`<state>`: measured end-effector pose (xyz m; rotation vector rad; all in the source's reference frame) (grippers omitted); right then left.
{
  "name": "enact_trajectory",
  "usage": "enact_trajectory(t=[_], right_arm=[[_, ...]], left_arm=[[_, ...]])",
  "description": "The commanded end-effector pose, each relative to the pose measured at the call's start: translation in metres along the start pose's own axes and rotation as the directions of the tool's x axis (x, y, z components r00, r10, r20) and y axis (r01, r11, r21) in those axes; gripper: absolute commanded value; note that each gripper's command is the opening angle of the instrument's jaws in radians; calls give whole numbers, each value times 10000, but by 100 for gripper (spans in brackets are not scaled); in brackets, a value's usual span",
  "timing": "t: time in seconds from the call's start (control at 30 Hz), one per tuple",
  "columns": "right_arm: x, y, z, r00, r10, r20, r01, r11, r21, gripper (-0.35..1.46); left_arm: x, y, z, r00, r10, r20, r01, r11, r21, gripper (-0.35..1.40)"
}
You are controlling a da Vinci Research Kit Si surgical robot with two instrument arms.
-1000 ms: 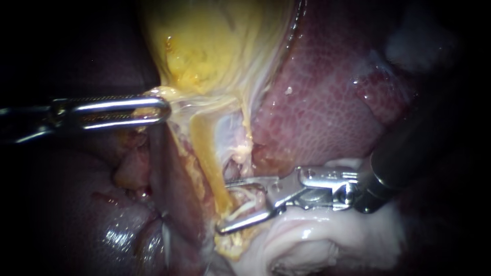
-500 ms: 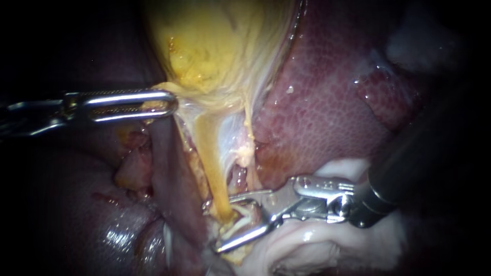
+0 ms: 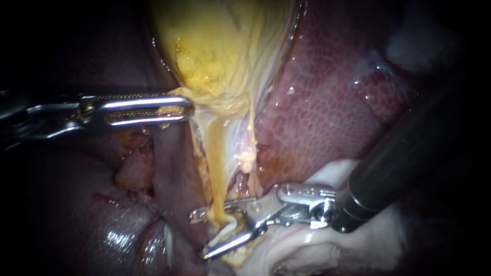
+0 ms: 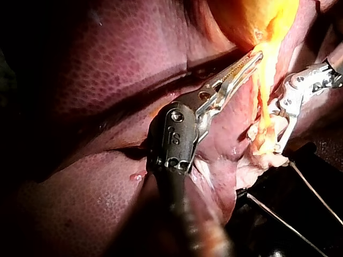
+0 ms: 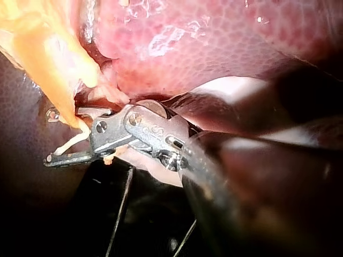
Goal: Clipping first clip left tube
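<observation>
Nearest me, my right instrument [image 3: 200, 233] had its jaws wide apart astride the left tube [image 3: 215, 153], the yellow strand between them unsqueezed. A white clip sat around it, still open, so closing remained. Behind, my left instrument [image 3: 188, 108] gripped the gallbladder [image 3: 220, 46] beside the liver [image 3: 317, 112].

No label, brand or sign stands on the liver [image 3: 327, 112] or gallbladder [image 3: 220, 41] (the only marks are small stamped characters on the metal wrists of the left instrument [image 4: 252, 60] and right instrument [image 5: 50, 136]).
</observation>
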<state>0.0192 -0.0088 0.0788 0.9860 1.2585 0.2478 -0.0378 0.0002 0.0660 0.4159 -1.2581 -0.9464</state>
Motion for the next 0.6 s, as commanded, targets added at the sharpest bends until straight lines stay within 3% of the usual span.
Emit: enact_trajectory(t=[0.03, 0.17, 0.6], right_arm=[[-2, 2, -2, 10000, -12, 22, 12, 10000, 4, -35], [-8, 5, 0, 10000, 8, 38, -8, 10000, -15, -35], [-7, 3, -3, 10000, 19, 42, -19, 10000, 27, -35]], left_arm=[[-1, -1, -1, 10000, 2, 5, -2, 10000, -2, -35], [-1, -1, -1, 10000, 2, 5, -2, 10000, 0, -35], [-1, -4, -4, 10000, 4, 0, -4, 10000, 10, -35]])
